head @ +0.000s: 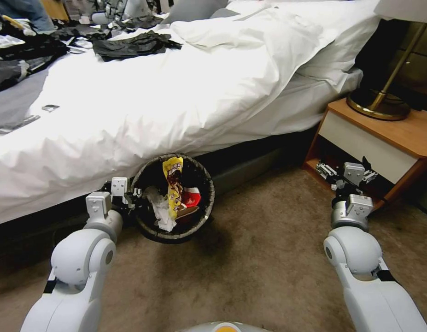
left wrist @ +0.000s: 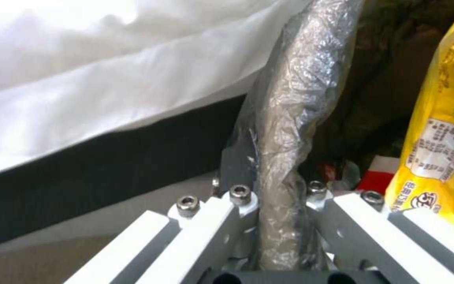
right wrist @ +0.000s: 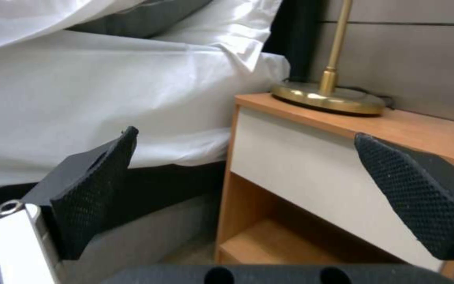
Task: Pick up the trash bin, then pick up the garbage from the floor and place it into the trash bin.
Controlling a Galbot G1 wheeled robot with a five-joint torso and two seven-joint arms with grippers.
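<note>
A beige-grey short carpet floor (head: pixel 268 258) spreads before a bed draped in white sheets (head: pixel 176 92), with a wooden bedside table (head: pixel 397 133) at the right. Nearest, the two white arms reach forward. The left gripper (head: pixel 130 196) has its fingers closed on the rim of the small round trash bin lined with a dark plastic bag (head: pixel 149 230), one finger inside and one outside, as the left wrist view shows the bagged rim (left wrist: pixel 290 118) pinched between them. The bin sits at the bed's lower edge, tilted toward the camera. Inside lie a yellow snack wrapper (head: pixel 173 184), a red-and-white crushed paper cup (head: pixel 191 197) and crumpled white tissue (head: pixel 161 210). The right gripper (head: pixel 347 173) hangs near the bedside table's open lower shelf, its black pads (right wrist: pixel 95 189) wide apart and holding nothing. Judging by the bare carpet in sight, the collecting looks largely done.
</note>
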